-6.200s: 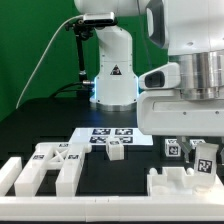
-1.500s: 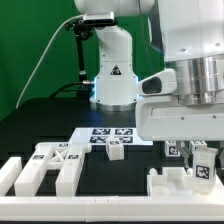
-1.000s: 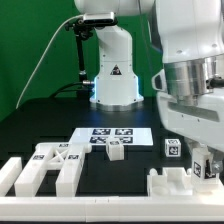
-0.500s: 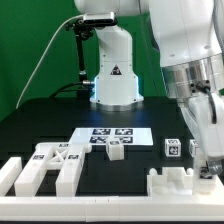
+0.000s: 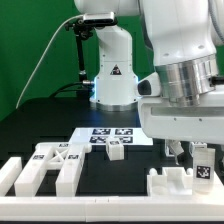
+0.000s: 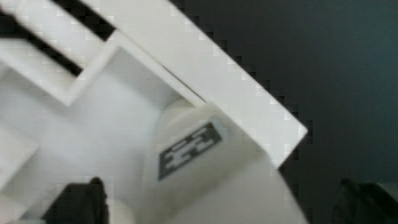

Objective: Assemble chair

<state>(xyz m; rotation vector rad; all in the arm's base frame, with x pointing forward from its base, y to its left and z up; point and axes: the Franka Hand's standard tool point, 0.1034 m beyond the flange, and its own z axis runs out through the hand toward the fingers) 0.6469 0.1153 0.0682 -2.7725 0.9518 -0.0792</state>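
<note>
The chair is in loose white tagged parts. A cluster of bars and a panel [image 5: 48, 166] lies at the exterior view's front left. A small cube [image 5: 117, 151] sits in front of the marker board. A blocky piece [image 5: 180, 186] lies at the front right, with an upright tagged part [image 5: 202, 167] on or just behind it. A tagged cube [image 5: 172, 148] sits behind that. My gripper [image 5: 191, 153] hangs low over the front right piece. In the wrist view the gripper [image 6: 222, 206] has its dark fingers [image 6: 80, 202] far apart, with a white tagged part [image 6: 192, 150] below and between them.
The marker board [image 5: 110, 134] lies flat mid-table. The robot base [image 5: 112, 80] stands behind it. A white border rail [image 5: 60, 212] runs along the table's front edge. A green wall is at the back left.
Over the last second the wrist turned and the hand swung back from the exterior view's right; it now sits squarely over the front right piece. The gripper has opened and let go of the upright tagged part, which was tilted before. The other loose parts have not moved.
</note>
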